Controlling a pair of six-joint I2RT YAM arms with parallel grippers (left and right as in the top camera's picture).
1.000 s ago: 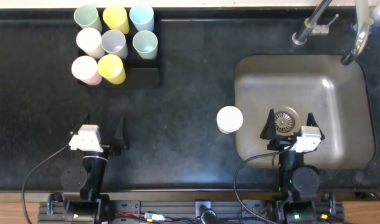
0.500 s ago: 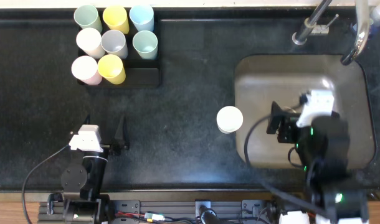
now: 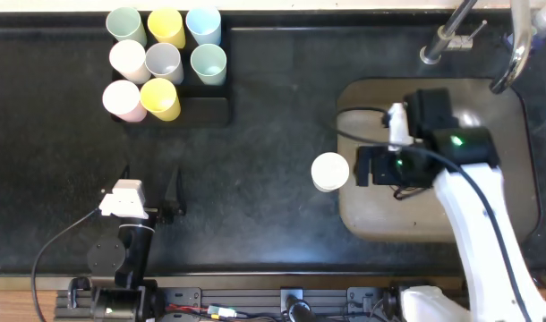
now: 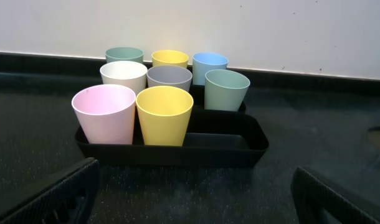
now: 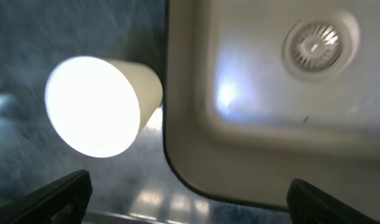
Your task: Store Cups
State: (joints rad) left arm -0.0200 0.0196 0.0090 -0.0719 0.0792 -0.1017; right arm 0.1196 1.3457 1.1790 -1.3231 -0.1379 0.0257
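A white cup (image 3: 329, 172) stands upright on the dark counter, just left of the sink. In the right wrist view this cup (image 5: 96, 102) shows its open mouth, close to the sink's edge. My right gripper (image 3: 370, 168) hovers over the sink's left rim, right beside the cup, open with nothing in it (image 5: 189, 183). At the back left, a black tray (image 3: 206, 112) holds several upright pastel cups (image 3: 159, 98). My left gripper (image 3: 149, 192) stands open near the front, facing the tray (image 4: 171, 152) and its cups (image 4: 164, 115) from a distance.
A steel sink (image 3: 488, 224) takes up the right side, its drain (image 5: 314, 40) uncovered. The faucet (image 3: 452, 31) rises behind it. The tray's front right slot (image 4: 215, 140) has no cup in it. Dark counter lies between tray and sink.
My right arm moved left and turned, bringing its gripper beside the white cup. The left arm and the cups stayed put.
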